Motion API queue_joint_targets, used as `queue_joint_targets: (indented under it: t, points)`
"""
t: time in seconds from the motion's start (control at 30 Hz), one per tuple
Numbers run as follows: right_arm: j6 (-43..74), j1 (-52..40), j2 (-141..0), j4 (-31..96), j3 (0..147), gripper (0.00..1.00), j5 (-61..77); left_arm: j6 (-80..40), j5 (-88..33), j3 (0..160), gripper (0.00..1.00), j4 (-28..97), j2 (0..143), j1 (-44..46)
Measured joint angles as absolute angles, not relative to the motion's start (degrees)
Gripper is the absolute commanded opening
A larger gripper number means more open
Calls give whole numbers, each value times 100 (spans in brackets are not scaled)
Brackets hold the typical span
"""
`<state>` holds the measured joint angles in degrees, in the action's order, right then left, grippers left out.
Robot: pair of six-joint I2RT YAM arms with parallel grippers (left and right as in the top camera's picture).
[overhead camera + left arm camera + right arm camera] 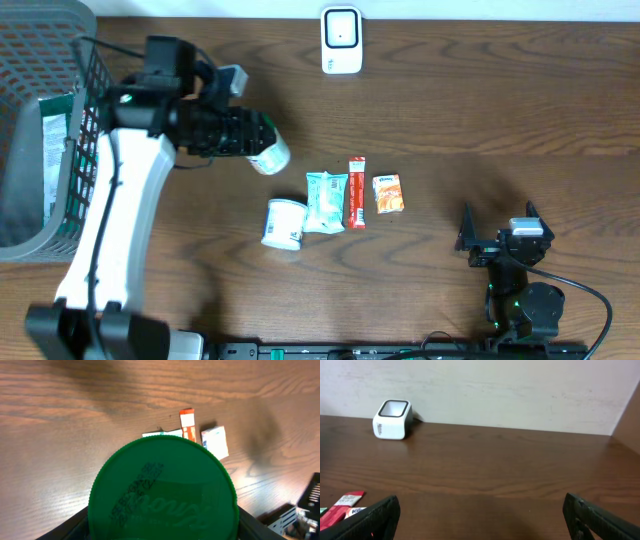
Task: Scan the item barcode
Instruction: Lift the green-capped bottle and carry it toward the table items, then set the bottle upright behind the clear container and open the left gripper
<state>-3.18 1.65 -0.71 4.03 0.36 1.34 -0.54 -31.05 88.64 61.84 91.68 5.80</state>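
Overhead: left end effector is gripping a green-lidded jar and holding it tilted, lid upward, above the worktop. The jar is hanging below-left of the white barcode scanner and well apart from it, so the scan is probably not done yet. The jar is likely about to be set down on the worktop. A white tub, a teal tissue packet, a red stick sachet and an orange packet are lying in a row mid-worktop, probably waiting their turn. A grey basket is sitting at the left edge with something inside. Right end effector is resting near the front right, jaws standing wide and holding nothing, out of the way. Left wrist: the jar's green lid is filling the frame, lid facing the camera, with dark printed text on it. No barcode is showing here. The sachet and packets are showing beyond it on the worktop. Right wrist: the two fingers are sitting spread at the bottom corners with nothing between them, and the scanner is standing far back-left by the wall.
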Motion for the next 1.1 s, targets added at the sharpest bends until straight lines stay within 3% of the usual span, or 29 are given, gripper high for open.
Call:
queue_joint_targets:
  t: [0.8,0.87,1.1]
  points:
    - [-320,165,-71,405,36,99,134,-5,-2464,8864,65,5345,11218,792]
    - [-320,165,-71,403,36,99,134,5,-2373,8864,74,5334,11218,840]
    - [-318,165,-71,403,36,99,134,-16,-2252,8864,79,5358,11218,934]
